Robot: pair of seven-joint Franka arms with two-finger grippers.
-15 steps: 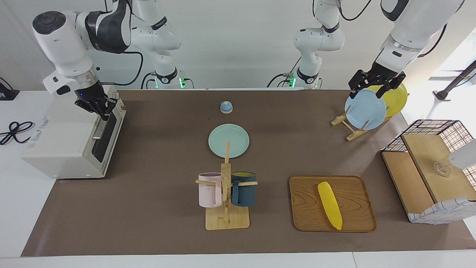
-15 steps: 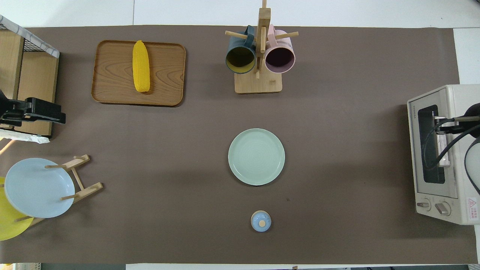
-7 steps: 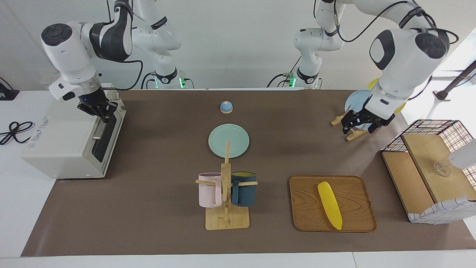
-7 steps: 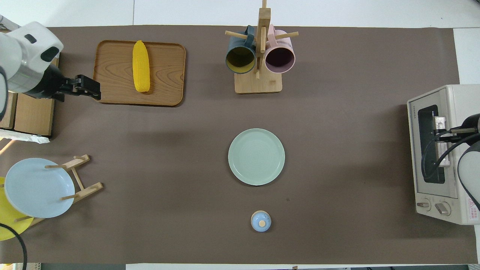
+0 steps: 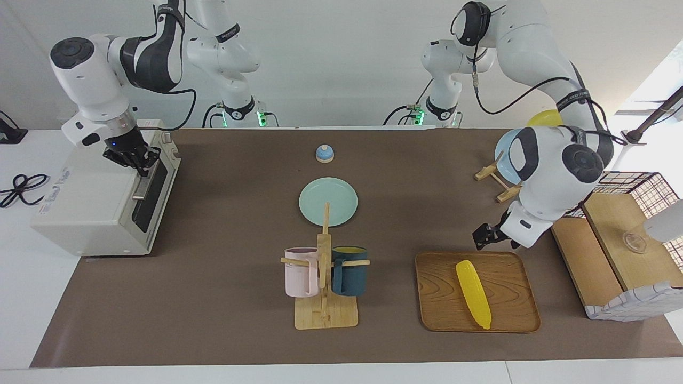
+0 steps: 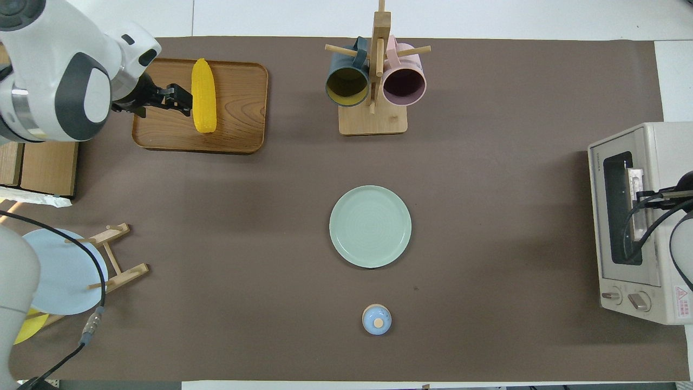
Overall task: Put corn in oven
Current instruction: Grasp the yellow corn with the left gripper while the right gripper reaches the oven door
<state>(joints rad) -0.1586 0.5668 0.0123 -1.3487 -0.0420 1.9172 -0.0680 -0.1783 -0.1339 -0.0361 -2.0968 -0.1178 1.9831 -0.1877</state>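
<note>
Since half a second ago, swung from beside the plate rack (image 5: 499,181) to just above the wooden tray (image 5: 437,290): the left hand (image 5: 484,236), fingers spread, holding nothing, hanging over the tray's edge beside the corn (image 5: 473,294). Corn lying flat on the tray near the tabletop's edge farthest from the robots, toward the left arm's end. At the right arm's end, clenched at the top edge of the oven (image 5: 90,205) door: the right hand (image 5: 140,162).

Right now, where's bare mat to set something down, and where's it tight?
Widest bare mat lies between the oven and the green plate. Another patch lies between that plate and the plate rack. Tight: the tray holds the corn, with the open left end effector over it, beside the mug stand.
</note>
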